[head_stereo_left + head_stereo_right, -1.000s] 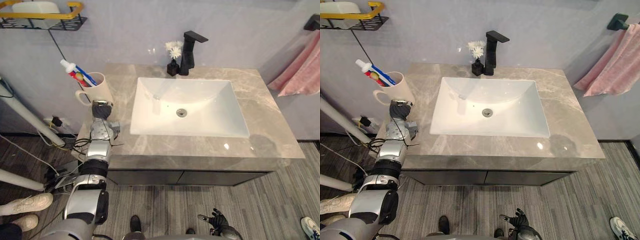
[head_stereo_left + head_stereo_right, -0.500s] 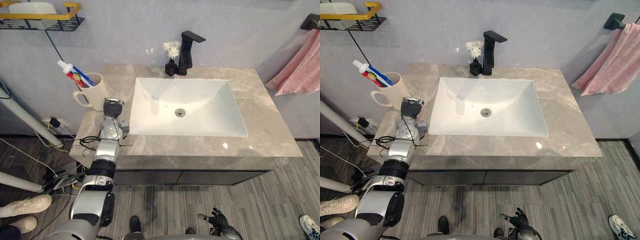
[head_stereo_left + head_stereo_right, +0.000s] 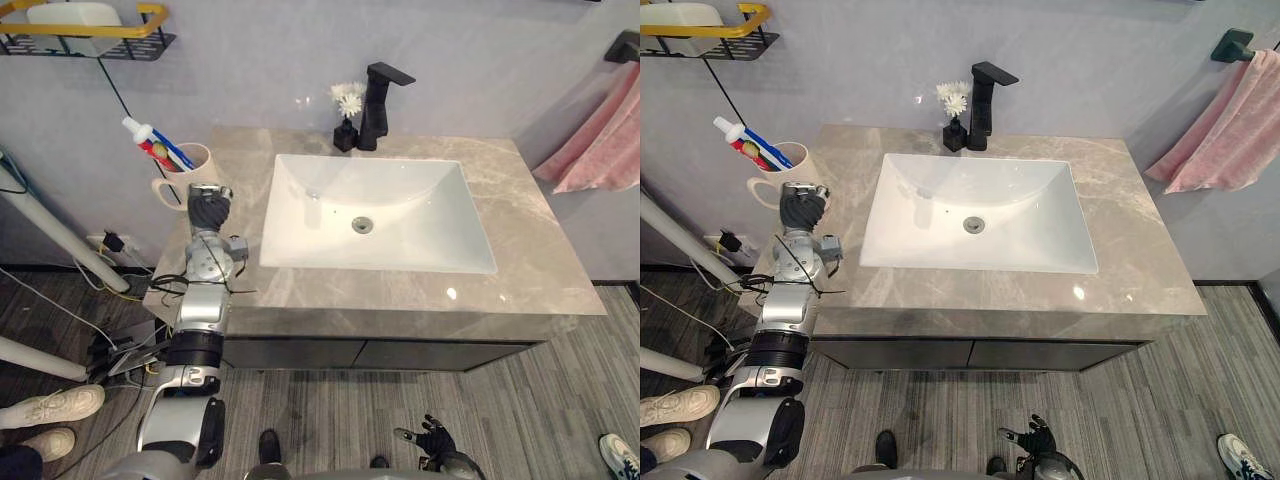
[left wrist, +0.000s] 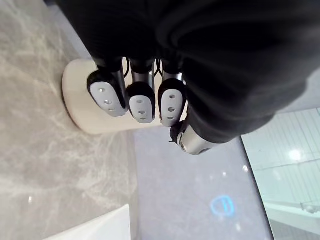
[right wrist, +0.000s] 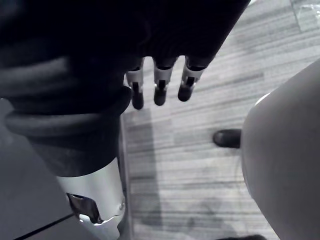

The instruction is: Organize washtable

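Note:
A cream mug (image 3: 178,165) with a toothpaste tube (image 3: 146,142) and a toothbrush in it stands at the back left of the grey marble washtable (image 3: 520,260). My left hand (image 3: 208,208) is raised right in front of the mug and hides its lower front. In the left wrist view its fingers (image 4: 141,101) are curled, and the mug (image 4: 80,107) stands just past their tips, not enclosed. My right hand (image 3: 432,440) hangs low over the floor with relaxed fingers (image 5: 159,89).
A white sink (image 3: 375,215) fills the middle of the top, with a black faucet (image 3: 379,103) and a small vase of white flowers (image 3: 346,110) behind it. A pink towel (image 3: 600,145) hangs at right, a wall shelf (image 3: 90,35) at upper left. A person's shoes (image 3: 50,408) stand lower left.
My left hand swung right toward the sink's edge, then came back left and further in, up against the mug's front. The camera shifted a little.

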